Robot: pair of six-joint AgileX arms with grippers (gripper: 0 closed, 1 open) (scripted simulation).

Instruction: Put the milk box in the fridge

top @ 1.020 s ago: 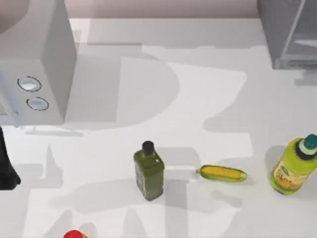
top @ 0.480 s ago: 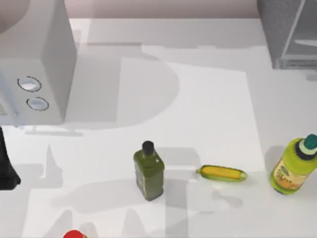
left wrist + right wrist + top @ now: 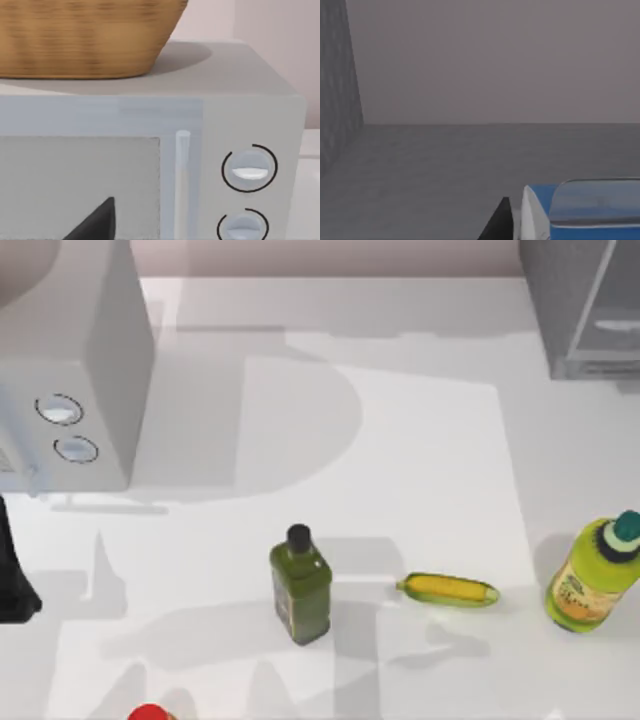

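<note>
Your right pincer [image 3: 512, 220] is inside the grey fridge [image 3: 420, 165], and the milk box [image 3: 580, 210] sits right against its dark finger; you cannot tell if it pinches the box. Your left pincer [image 3: 95, 222] faces the microwave [image 3: 150, 150], its state unclear.

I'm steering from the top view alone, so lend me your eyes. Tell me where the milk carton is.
Observer: The right wrist view has the milk carton close in front of the camera, blue top up.
Operator: Describe what's around it.
Observer: Plain grey floor and walls, which looks like the inside of the fridge.
Operator: Report what the left wrist camera faces.
Observer: The front of the microwave, with a wicker basket on top of it.
</note>
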